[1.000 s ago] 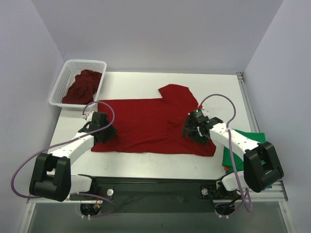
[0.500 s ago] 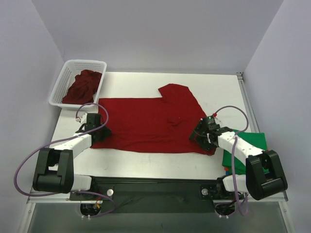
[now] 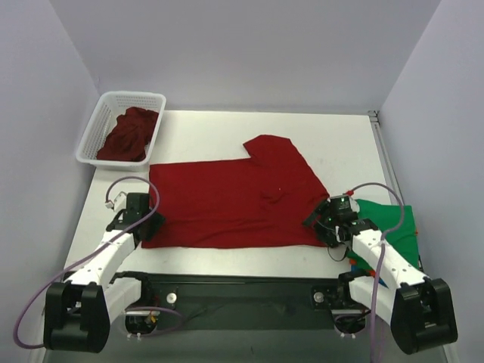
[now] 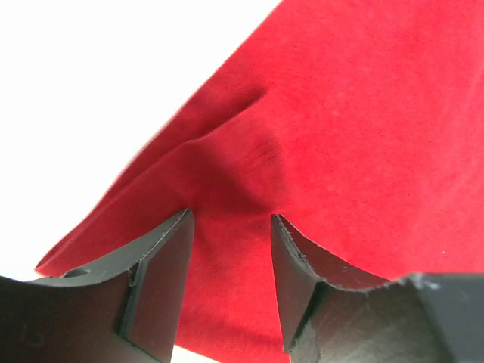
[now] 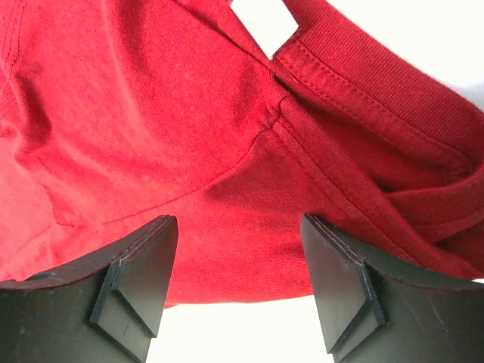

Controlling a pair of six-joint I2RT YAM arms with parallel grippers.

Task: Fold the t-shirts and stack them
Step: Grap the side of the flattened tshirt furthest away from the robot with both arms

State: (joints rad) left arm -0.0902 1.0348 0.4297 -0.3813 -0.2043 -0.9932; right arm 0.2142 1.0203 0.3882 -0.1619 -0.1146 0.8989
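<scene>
Left gripper [image 4: 231, 218], right gripper [image 5: 238, 221] drew nearer.

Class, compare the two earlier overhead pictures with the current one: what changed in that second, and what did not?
Both arms drew back toward their bases: the left gripper to the spread red t-shirt's near left corner, the right gripper from its right part to its near right corner. Both stand open, holding nothing. The shirt seems dragged slightly nearer. The basket, the crumpled red shirt in it and the green t-shirt stayed put.
</scene>
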